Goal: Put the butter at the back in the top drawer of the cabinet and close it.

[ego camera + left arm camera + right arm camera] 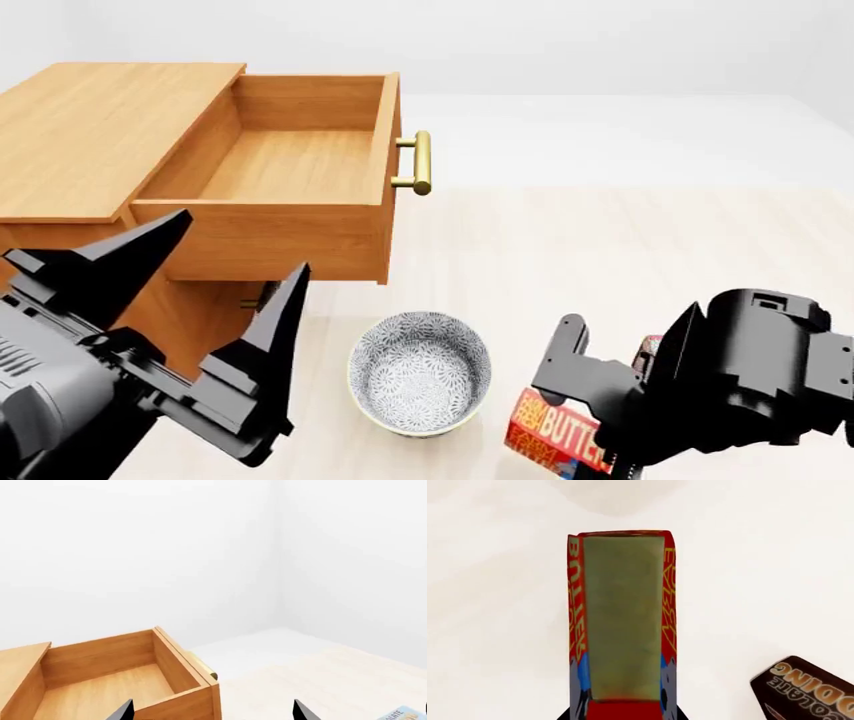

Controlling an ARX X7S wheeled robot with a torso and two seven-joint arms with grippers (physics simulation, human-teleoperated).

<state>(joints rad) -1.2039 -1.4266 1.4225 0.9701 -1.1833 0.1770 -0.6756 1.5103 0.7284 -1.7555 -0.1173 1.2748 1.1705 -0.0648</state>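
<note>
The butter [558, 428] sits low at the front right, just right of the patterned bowl [419, 372], with the right gripper [607, 420] closed around it; up close the carton [620, 620] fills the wrist camera, a chocolate pudding box [807, 690] near it. The top drawer [287, 165] of the cabinet [94, 130] stands pulled out. The left gripper [214, 290] hangs with its fingers spread apart, holding nothing.

The butter [620, 625] fills the middle of the frame, its olive-green face flanked by red printed sides, above a pale surface, with a dark pudding box corner [807, 690] at lower right.
</note>
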